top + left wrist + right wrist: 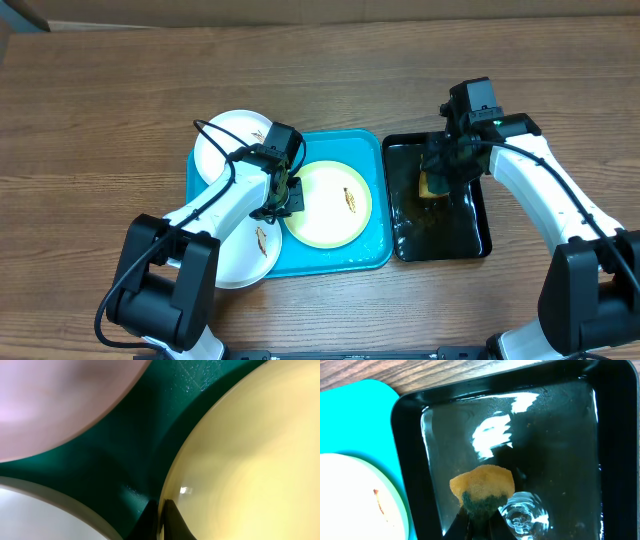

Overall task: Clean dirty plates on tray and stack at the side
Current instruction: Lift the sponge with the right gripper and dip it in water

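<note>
Just beside tray: black tray (wet), sponge.

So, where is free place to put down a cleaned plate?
Bare wood lies left of the far white plate and near white plate, and behind the turquoise tray and black tray. The turquoise tray is crowded: those plates, the yellow-rimmed plate and the left end effector.

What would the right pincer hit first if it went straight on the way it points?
Shut on the sponge, the right pincer would probably press it into the wet floor of the black tray; depth is unclear.
</note>
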`<control>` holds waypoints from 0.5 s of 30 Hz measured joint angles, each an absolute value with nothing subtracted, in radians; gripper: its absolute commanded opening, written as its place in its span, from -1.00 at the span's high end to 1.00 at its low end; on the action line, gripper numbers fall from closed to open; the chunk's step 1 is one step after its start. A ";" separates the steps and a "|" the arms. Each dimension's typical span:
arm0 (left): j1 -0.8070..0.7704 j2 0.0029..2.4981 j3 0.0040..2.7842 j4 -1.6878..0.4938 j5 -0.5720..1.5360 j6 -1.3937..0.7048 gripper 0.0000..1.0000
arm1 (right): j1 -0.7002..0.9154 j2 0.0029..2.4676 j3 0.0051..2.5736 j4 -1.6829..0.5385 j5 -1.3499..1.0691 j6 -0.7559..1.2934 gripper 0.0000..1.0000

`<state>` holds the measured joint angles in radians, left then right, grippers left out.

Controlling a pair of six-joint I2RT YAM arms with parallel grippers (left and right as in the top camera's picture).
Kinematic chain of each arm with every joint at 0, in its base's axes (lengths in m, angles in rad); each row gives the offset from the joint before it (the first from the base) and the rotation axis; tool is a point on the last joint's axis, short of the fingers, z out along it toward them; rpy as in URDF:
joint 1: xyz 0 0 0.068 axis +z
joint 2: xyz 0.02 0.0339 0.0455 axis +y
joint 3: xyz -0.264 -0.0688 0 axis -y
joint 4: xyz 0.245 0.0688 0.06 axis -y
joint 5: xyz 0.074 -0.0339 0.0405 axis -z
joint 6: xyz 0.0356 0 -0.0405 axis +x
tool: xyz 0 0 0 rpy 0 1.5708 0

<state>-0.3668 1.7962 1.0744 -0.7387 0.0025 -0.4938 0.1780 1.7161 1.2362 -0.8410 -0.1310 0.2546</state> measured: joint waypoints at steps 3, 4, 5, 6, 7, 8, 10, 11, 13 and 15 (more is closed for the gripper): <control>-0.367 1.796 1.074 -0.738 0.002 -0.494 0.92 | 0.177 1.716 1.236 -0.842 -0.132 0.254 0.93; -0.367 1.796 1.074 -0.738 0.002 -0.494 0.92 | 0.177 1.716 1.236 -0.844 -0.139 0.255 0.93; -0.367 1.796 1.074 -0.738 0.002 -0.494 0.92 | 0.177 1.716 1.236 -0.845 -0.154 0.254 0.93; -0.367 1.796 1.074 -0.738 0.002 -0.494 0.92 | 0.177 1.716 1.236 -0.846 -0.167 0.255 0.93; -0.367 1.796 1.074 -0.738 0.002 -0.494 0.92 | 0.177 1.716 1.236 -0.847 -0.185 0.255 0.92; -0.367 1.796 1.074 -0.738 0.002 -0.494 0.92 | 0.177 1.716 1.236 -0.847 -0.204 0.257 0.93; -0.367 1.796 1.074 -0.738 0.002 -0.494 0.92 | 0.177 1.716 1.236 -0.846 -0.223 0.257 0.93; -0.367 1.796 1.074 -0.738 0.002 -0.494 0.92 | 0.177 1.716 1.236 -0.846 -0.230 0.257 0.92; -0.367 1.796 1.074 -0.738 0.001 -0.494 0.91 | 0.177 1.716 1.236 -0.844 -0.237 0.258 0.93; -0.367 1.796 1.074 -0.738 0.001 -0.494 0.92 | 0.177 1.716 1.236 -0.839 -0.242 0.258 0.93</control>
<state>-0.3668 1.7962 1.0744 -0.7383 0.0010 -0.4938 0.1772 1.7161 1.2362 -0.8391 -0.2417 0.2581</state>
